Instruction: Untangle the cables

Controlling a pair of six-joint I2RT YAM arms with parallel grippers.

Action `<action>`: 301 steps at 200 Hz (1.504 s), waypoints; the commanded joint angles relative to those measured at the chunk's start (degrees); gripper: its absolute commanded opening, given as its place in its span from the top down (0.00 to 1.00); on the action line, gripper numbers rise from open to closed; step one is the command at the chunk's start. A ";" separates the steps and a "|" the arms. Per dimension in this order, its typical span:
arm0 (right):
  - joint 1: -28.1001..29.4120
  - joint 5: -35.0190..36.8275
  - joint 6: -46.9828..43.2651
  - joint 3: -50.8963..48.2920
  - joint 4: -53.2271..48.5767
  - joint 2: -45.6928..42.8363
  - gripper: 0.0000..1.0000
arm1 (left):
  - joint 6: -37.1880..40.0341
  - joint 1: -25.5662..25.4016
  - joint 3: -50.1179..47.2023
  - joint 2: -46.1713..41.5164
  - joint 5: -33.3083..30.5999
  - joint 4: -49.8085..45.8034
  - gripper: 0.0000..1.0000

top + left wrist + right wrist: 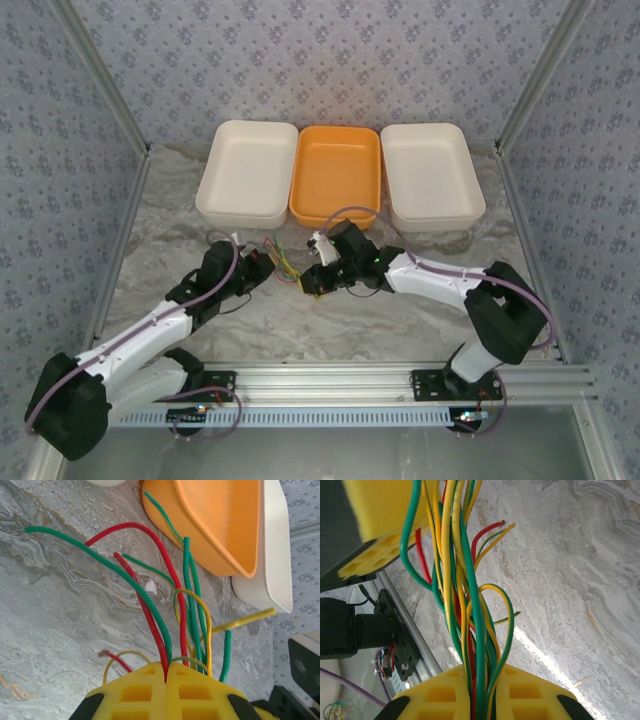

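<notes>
Cables [278, 256] pinched from both sides, mid-frame
Left fingers [135, 692] clenched on red and green cables; right fingers [440, 695] clamped round a thick bundle over the marbled worktop [60, 630]

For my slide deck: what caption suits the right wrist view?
Right yellow tool shut on a bundle of thin green, yellow and red wires against grey marbled tabletop.

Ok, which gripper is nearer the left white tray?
Left. The left gripper is just in front of the left white tray; the right gripper is in front of the orange tray.
</notes>
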 commanded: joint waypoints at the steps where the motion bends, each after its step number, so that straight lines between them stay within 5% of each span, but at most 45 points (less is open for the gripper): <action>1: -3.42 -3.05 4.22 -3.84 4.04 -4.38 1.00 | 2.19 0.37 1.41 -3.02 -5.36 -2.07 1.00; 50: -5.52 -5.38 11.08 -8.34 11.64 -6.16 1.00 | 1.81 0.39 -0.25 -3.97 -4.58 -1.72 1.00; 150: -14.81 9.78 17.16 -21.36 7.96 -24.40 0.98 | 1.96 0.38 -1.29 -13.79 -13.98 -19.18 1.00; 181: -17.54 11.53 17.78 -22.50 5.16 -29.34 0.90 | 1.56 0.42 -2.20 -14.01 -13.03 -17.41 1.00; 199: -17.57 10.99 17.34 -22.09 4.69 -28.81 1.00 | 1.10 0.40 -2.26 -13.08 -10.77 -14.58 1.00; 227: -14.47 11.78 13.34 -21.06 3.28 -27.73 1.00 | -1.38 -1.36 -0.95 -10.45 -4.28 -5.69 1.00; 263: -9.68 12.78 11.08 -18.85 3.39 -24.73 1.00 | -2.09 -11.82 6.34 -1.70 -7.39 -0.09 0.44; 301: -5.55 12.05 11.90 -16.39 5.15 -21.41 1.00 | -0.68 -16.22 12.65 11.60 -8.38 3.27 0.42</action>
